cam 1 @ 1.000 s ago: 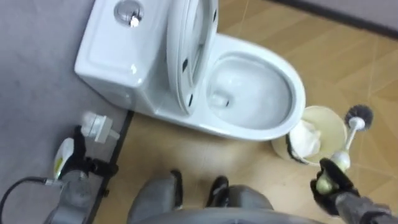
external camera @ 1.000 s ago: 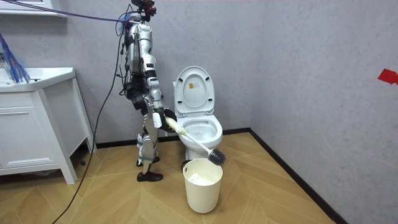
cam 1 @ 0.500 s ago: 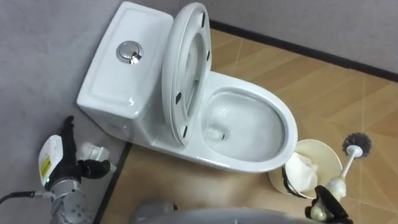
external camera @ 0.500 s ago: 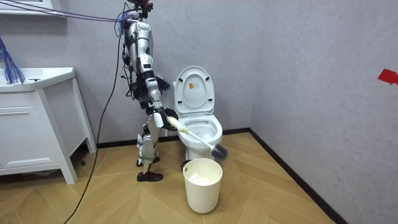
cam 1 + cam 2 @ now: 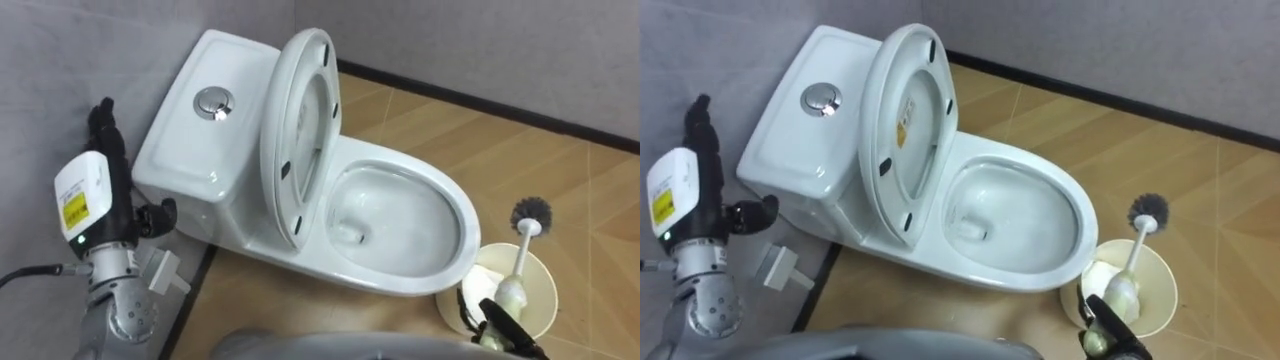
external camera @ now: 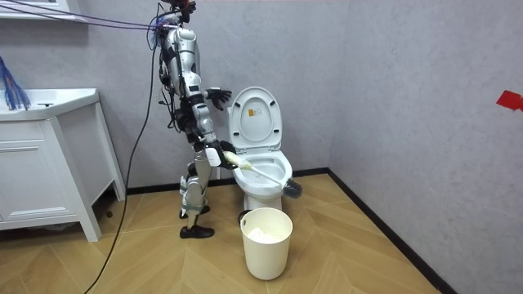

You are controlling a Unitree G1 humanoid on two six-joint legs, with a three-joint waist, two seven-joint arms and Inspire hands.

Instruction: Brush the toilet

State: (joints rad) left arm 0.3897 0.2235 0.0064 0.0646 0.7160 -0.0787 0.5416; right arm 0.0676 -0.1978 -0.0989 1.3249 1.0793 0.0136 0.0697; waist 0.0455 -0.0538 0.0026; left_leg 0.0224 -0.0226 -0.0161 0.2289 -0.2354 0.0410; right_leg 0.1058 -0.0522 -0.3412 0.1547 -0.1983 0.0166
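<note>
The white toilet (image 5: 452, 262) stands with its lid and seat (image 5: 300, 130) raised against the tank (image 5: 195, 130), and the bowl is uncovered. My right hand (image 5: 497, 332) is at the lower right, shut on the pale handle of the toilet brush (image 5: 531, 213). The brush points up and away, its dark bristle head in the air just past the front of the bowl and over the bin. In the room view the brush (image 6: 291, 189) slants down from that hand (image 6: 217, 155) beside the bowl's front. My left hand (image 5: 118, 200) is raised at the left by the tank, fingers straight.
A cream waste bin (image 5: 552, 290) with white paper in it stands on the wood floor right by the bowl's front. A grey wall runs behind the tank. A white cabinet (image 6: 41, 167) stands at the room view's left, behind me.
The brush head has risen from the bin's rim and swung up toward the bowl's front. My left hand has lifted up beside the tank. The head camera has shifted.
</note>
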